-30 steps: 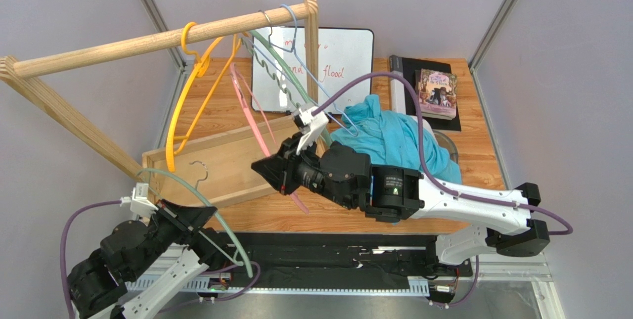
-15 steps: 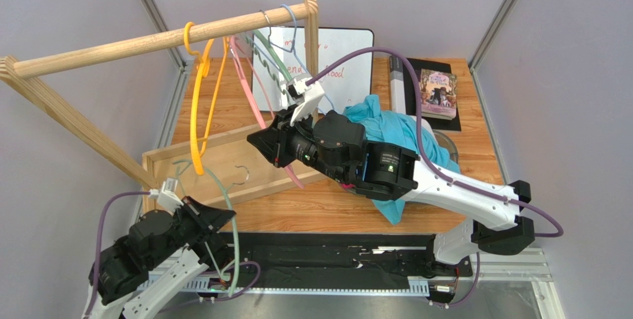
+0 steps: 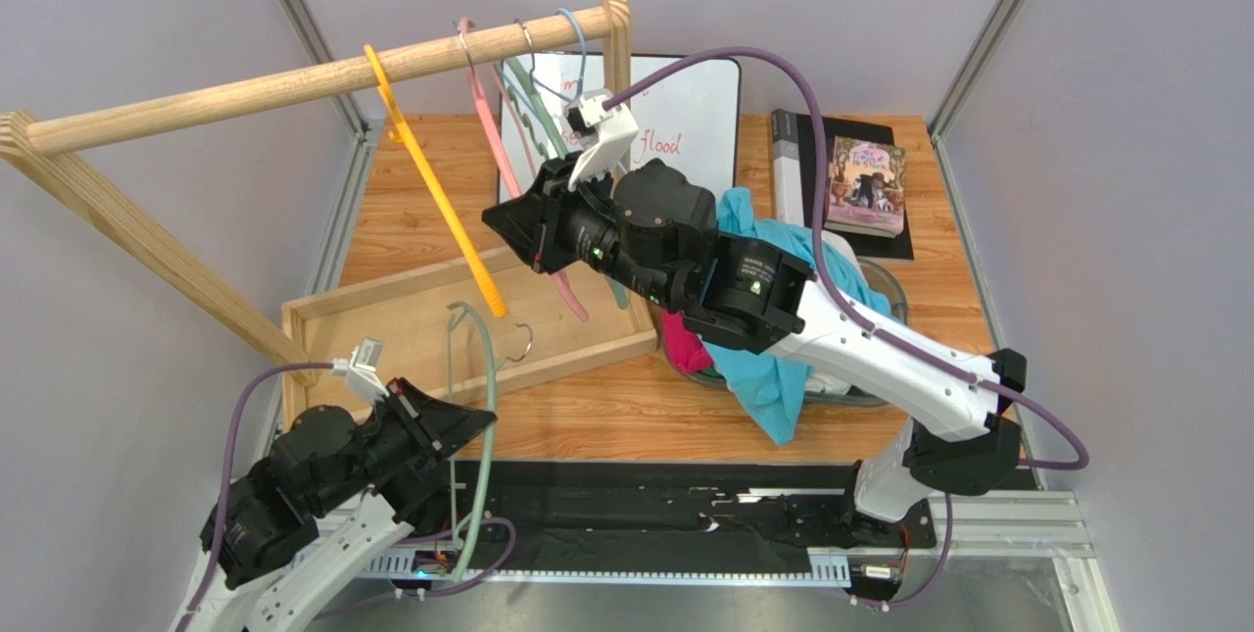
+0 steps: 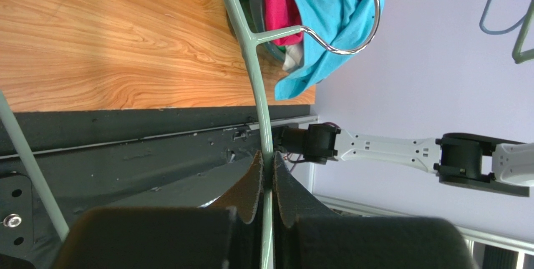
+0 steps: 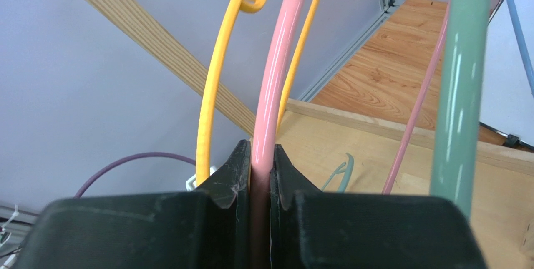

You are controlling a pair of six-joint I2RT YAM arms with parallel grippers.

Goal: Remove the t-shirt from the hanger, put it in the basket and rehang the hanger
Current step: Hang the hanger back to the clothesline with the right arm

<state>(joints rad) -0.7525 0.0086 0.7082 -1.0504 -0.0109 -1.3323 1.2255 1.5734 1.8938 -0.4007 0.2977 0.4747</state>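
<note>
Standing by the rig here. The left fingers [image 4: 259,172] are clenched on the rod of a pale green plastic hanger with a chrome wire hook [image 4: 251,50], which runs straight out past the fingertips. The teal t-shirt [image 4: 319,12] is off it, heaped in a basket on the worktop [image 3: 442,191] just beyond that hook, bunched against something magenta, with the right arm above it.

The right fingers [image 5: 251,157] are up high and clamped on a pink plastic hanger [image 5: 276,62] that hooks over the round wooden rail [image 3: 295,81]. A yellow plastic hanger [image 5: 210,94] hangs just left of those fingertips. A thicker green bar rises to their right.
</note>
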